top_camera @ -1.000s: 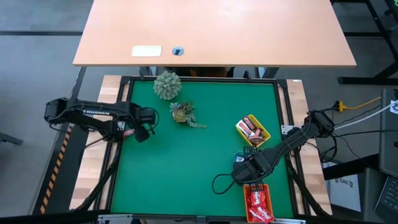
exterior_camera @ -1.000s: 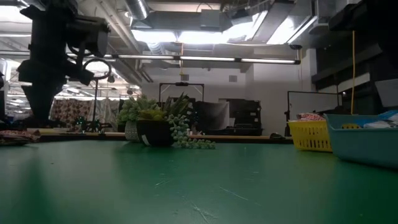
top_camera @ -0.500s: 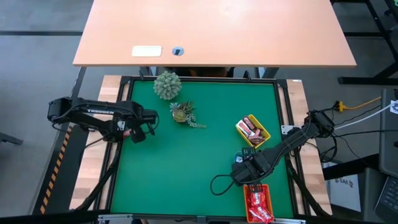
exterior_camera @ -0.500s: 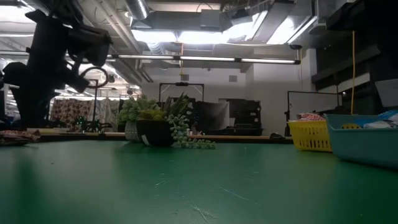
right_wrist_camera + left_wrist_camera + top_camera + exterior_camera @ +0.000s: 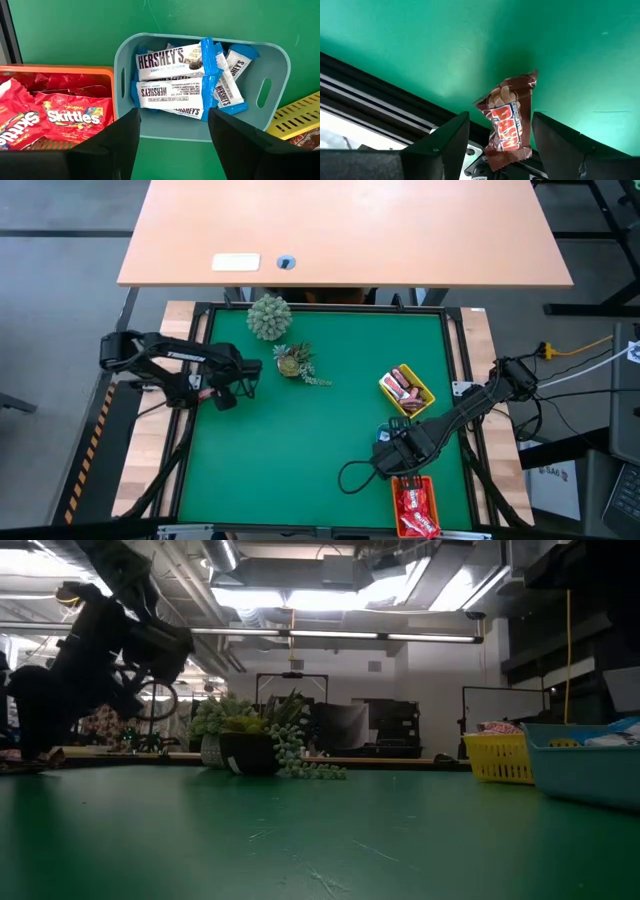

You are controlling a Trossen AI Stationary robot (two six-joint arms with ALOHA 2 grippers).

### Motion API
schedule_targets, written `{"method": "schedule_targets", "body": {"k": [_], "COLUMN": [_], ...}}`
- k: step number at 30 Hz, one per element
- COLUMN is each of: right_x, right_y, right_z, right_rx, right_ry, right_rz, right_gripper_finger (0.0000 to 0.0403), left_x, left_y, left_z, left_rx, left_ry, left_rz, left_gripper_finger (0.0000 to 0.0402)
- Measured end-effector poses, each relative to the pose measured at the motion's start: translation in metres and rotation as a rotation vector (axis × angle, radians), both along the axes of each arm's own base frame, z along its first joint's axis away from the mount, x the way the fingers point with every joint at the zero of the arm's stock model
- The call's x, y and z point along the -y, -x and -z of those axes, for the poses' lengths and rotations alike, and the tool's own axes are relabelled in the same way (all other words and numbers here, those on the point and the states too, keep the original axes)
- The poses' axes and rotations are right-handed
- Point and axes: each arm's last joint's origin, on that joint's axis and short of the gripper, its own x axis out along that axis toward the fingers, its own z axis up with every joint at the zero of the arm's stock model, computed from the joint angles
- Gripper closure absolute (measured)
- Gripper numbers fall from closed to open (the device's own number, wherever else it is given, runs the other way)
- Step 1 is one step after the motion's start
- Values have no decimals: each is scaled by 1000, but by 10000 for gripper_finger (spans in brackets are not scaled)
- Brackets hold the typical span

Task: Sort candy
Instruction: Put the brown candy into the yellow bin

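A brown mini bar with red lettering (image 5: 507, 122) lies on the green mat near the table's left edge. My left gripper (image 5: 501, 117) (image 5: 222, 394) is open, and its fingers stand on either side of the bar, close to it. My right gripper (image 5: 172, 115) (image 5: 392, 445) is open and hovers over the blue tray (image 5: 280, 75), which holds blue-and-white bars (image 5: 175, 75). Beside that tray is the orange tray (image 5: 60, 70), holding red packets (image 5: 70, 115). The yellow tray (image 5: 407, 390) holds dark bars.
Two small green plants (image 5: 269, 315) (image 5: 293, 360) stand at the far left of the mat (image 5: 300, 450). The three trays cluster along the right side, with the orange one (image 5: 415, 505) at the near edge. A black frame borders the mat behind the brown bar (image 5: 380, 100).
My left arm has shifted toward the right and tipped lower over the table's left edge. Its gripper has stayed near the brown bar. My right arm has kept still.
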Motion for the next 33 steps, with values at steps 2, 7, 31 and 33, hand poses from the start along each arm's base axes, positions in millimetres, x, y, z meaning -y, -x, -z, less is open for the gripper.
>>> {"method": "schedule_targets", "body": {"k": [2, 7, 31, 33], "right_x": [0, 0, 0, 0], "right_y": [0, 0, 1, 2], "right_z": [0, 0, 0, 0], "right_rx": [0, 0, -18, -38], "right_ry": [0, 0, -10, -24], "right_rz": [0, 0, -14, -18], "right_gripper_finger": [171, 171, 171, 171], "left_x": [-1, -4, -12, -13], "left_y": [-1, -4, -23, -30], "left_z": [4, 16, 26, 22], "left_rx": [-26, -85, -111, -75], "left_ry": [8, 57, 95, 106], "left_rz": [-6, -15, -49, -54], "left_gripper_finger": [192, 192, 328, 328]}}
